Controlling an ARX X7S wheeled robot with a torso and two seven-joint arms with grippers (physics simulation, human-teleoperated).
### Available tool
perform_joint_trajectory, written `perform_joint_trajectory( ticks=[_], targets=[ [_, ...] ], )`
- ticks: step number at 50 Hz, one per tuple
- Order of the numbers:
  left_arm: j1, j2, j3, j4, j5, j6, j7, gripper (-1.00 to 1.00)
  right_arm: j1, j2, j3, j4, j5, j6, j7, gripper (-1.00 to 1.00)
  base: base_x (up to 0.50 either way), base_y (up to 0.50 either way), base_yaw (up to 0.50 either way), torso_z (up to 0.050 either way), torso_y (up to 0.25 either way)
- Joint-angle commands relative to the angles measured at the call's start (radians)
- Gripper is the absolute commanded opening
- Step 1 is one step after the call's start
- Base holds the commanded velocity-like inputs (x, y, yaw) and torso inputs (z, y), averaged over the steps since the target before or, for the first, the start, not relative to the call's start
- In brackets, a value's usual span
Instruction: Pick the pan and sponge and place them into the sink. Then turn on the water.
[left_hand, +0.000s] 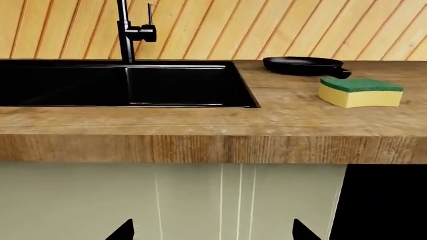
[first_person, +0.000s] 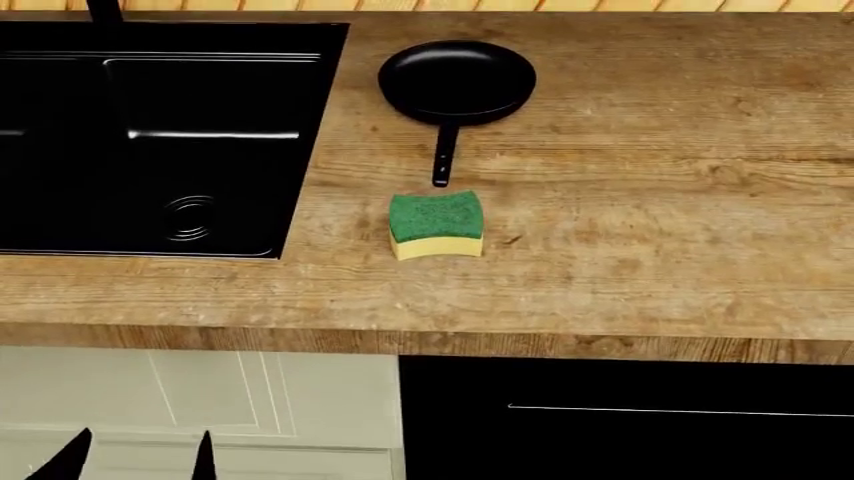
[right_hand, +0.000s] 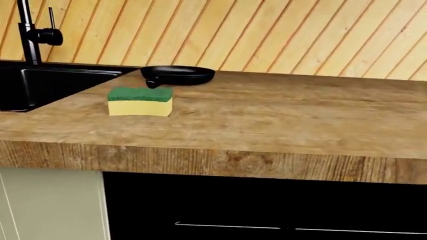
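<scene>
The black pan (first_person: 457, 78) lies on the wooden counter just right of the sink (first_person: 214, 100), its thin handle pointing toward the front edge. The green-and-yellow sponge (first_person: 437, 225) sits right off the handle's end, nearer the edge. My left gripper (first_person: 134, 462) hangs open and empty below counter height, in front of the cabinet under the sink; the left wrist view shows its gripper (left_hand: 215, 231) facing sink (left_hand: 180, 85), tap (left_hand: 125, 35), pan (left_hand: 303, 65) and sponge (left_hand: 360, 92). The right wrist view shows sponge (right_hand: 140, 101) and pan (right_hand: 179, 75), but not its own fingers. Water is not in view.
The counter's thick wooden front edge (first_person: 427, 340) overhangs a cream cabinet door (first_person: 200, 400) on the left and a black appliance front (first_person: 641, 430) with a thin handle on the right. A slatted wooden wall (right_hand: 267, 35) backs the counter. Bare wood stretches right of the pan.
</scene>
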Motion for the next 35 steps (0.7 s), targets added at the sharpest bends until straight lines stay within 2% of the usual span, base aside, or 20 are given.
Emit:
perform_joint_trajectory(
  ticks=[1, 5, 10, 12, 17, 22, 27, 31, 35],
  targets=[
    [-0.098, -0.042, 0.019, 0.204, -0.049, -0.266, -0.008, 1.00, 0.053, 0.098, 0.072, -0.318, 0.095, 0.303, 0.002, 1.00, 0.00, 0.00, 0.00, 0.000, 0.000],
    [-0.171, -0.070, -0.009, 0.317, -0.118, -0.426, -0.004, 1.00, 0.127, 0.164, 0.127, -0.441, 0.157, 0.486, 0.003, 1.00, 0.00, 0.00, 0.00, 0.000, 0.000],
    [-0.291, -0.097, -0.012, 0.310, -0.156, -0.540, 0.020, 1.00, 0.208, 0.212, 0.190, -0.488, 0.250, 0.604, -0.041, 1.00, 0.00, 0.00, 0.00, 0.000, 0.000],
    [-0.348, -0.107, -0.022, 0.312, -0.198, -0.597, 0.047, 1.00, 0.266, 0.244, 0.218, -0.509, 0.275, 0.703, -0.027, 1.00, 0.00, 0.00, 0.00, 0.000, 0.000],
    [-0.441, -0.130, -0.019, 0.251, -0.189, -0.608, 0.071, 1.00, 0.330, 0.285, 0.252, -0.526, 0.311, 0.824, -0.013, 1.00, 0.00, 0.00, 0.00, 0.000, 0.000],
    [-0.467, -0.150, -0.036, 0.279, -0.213, -0.657, 0.073, 1.00, 0.326, 0.301, 0.274, -0.516, 0.315, 0.828, -0.017, 1.00, 0.12, 0.00, 0.00, 0.000, 0.000],
    [-0.472, -0.154, -0.026, 0.284, -0.207, -0.665, 0.068, 1.00, 0.315, 0.297, 0.309, -0.535, 0.330, 0.832, -0.011, 1.00, 0.43, 0.00, 0.00, 0.000, 0.000],
    [-0.465, -0.161, -0.024, 0.260, -0.200, -0.658, 0.069, 1.00, 0.313, 0.322, 0.272, -0.533, 0.301, 0.843, 0.000, 1.00, 0.50, 0.00, 0.00, 0.000, 0.000],
    [-0.468, -0.164, -0.023, 0.283, -0.209, -0.674, 0.067, 1.00, 0.312, 0.312, 0.292, -0.533, 0.316, 0.835, -0.006, 1.00, 0.50, 0.00, 0.00, 0.000, 0.000]
  ],
)
